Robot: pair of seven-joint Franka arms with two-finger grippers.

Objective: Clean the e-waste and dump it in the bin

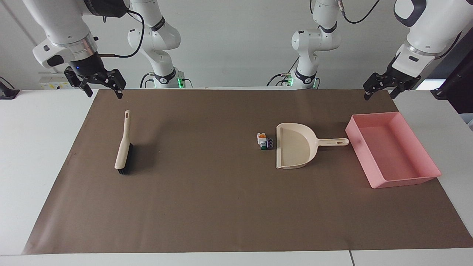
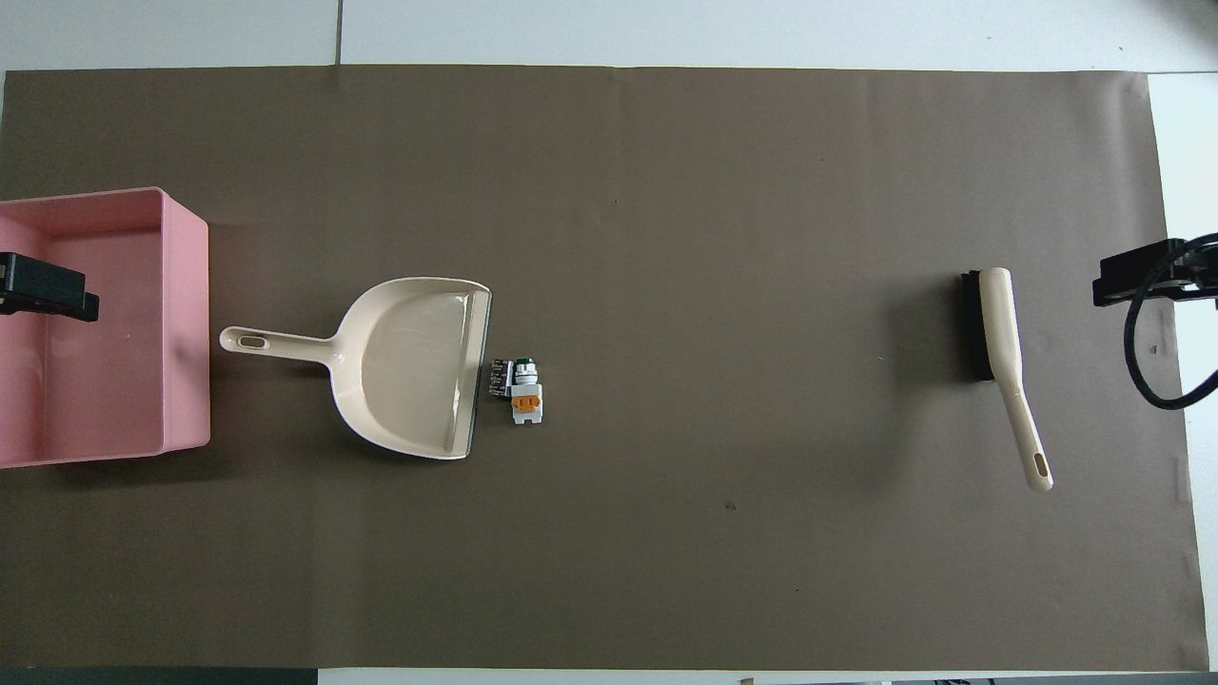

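Facing view: the e-waste (image 1: 264,141) lies on the brown-covered surface (image 1: 221,207), just beside the dustpan's (image 1: 295,146) open edge. The bin (image 1: 393,149) sits at the left arm's end, the brush (image 1: 123,146) at the right arm's. The left gripper (image 1: 380,91) and right gripper (image 1: 101,88) hang spread apart, holding nothing.

Both arms hang raised and bent at the robots' edge of the worktop, each at its own end. The right tool (image 1: 100,85) tilts down from a wrist angled inward, its two black fingers (image 1: 119,84) spread apart with nothing between them. The left tool (image 1: 380,89) points down and inward from a slanted wrist, fingers (image 1: 369,88) likewise parted and bare. In the overhead view, only the tips show: left tool (image 2: 43,287), right tool (image 2: 1142,274).
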